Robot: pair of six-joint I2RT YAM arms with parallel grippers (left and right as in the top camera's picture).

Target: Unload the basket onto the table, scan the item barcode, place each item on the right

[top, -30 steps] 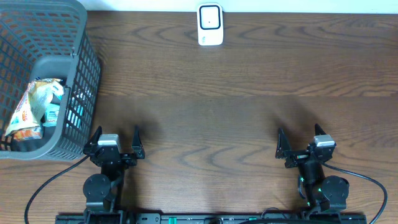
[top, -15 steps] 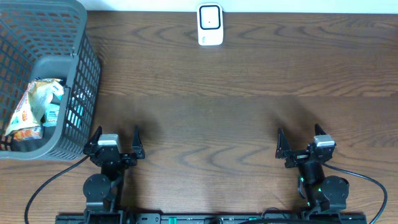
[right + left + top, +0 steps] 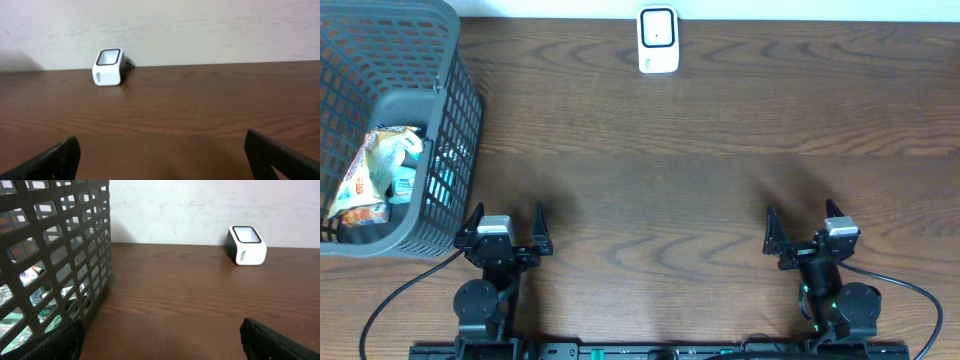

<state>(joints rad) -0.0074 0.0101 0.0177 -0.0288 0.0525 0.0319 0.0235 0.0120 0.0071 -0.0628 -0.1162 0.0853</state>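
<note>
— Where is the item lying?
— A crinkled snack packet [image 3: 368, 172] is lying inside the grey basket [image 3: 455, 95], which is standing at the left edge of the desk [image 3: 720, 160]. Beside it other packets are showing, but I cannot tell what they are.
— And the scanner?
— The white scanner [image 3: 658, 40] is sitting at the far edge of the desk, near the middle, well apart from the basket, its dark window tilting upward.
— What are the grippers doing?
— The left gripper [image 3: 507, 225] is resting at the near edge, just beside the basket's corner, jaws spreading wide and holding nothing. The right gripper [image 3: 801, 228] is resting at the near edge on the other side, also spreading wide and empty.
</note>
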